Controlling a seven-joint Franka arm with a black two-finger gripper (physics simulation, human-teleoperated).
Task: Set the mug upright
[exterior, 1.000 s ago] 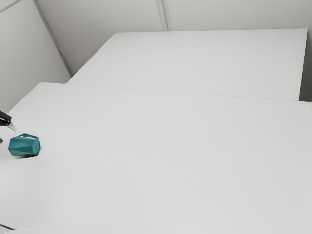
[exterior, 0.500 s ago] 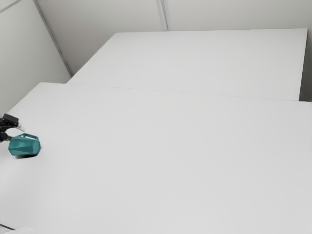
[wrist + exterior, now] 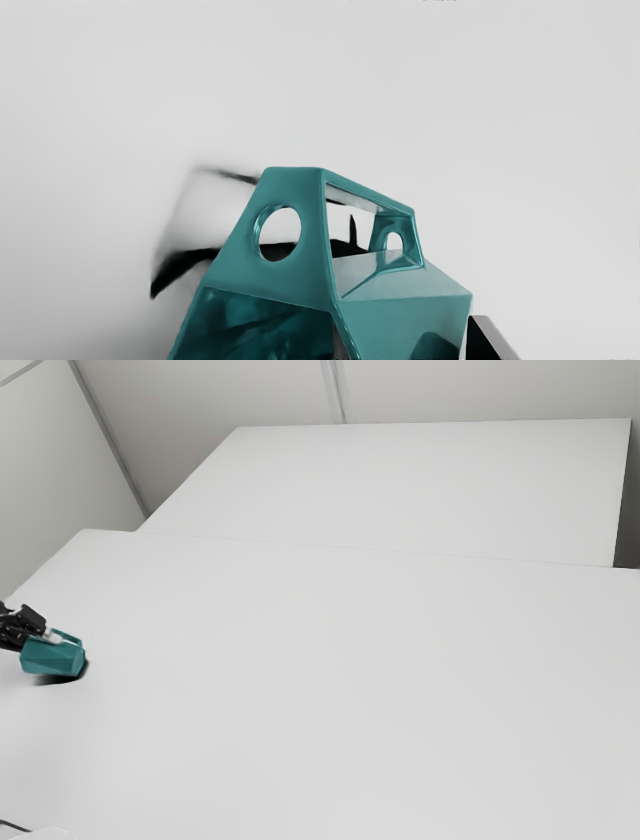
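The teal mug is sideways (handle up) — gripper right at it, opening and hold I can't tell

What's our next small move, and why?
Probably a slight, gentle lift of the mug by its mouth end: it lies on its side, not upright, with the mouth toward the arm, and the tool is at that end.

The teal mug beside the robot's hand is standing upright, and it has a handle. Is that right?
Not quite: the exterior view shows the teal mug tipped over sideways, not standing upright. The rest is right: it is beside the robot's hand, and it does have a handle.
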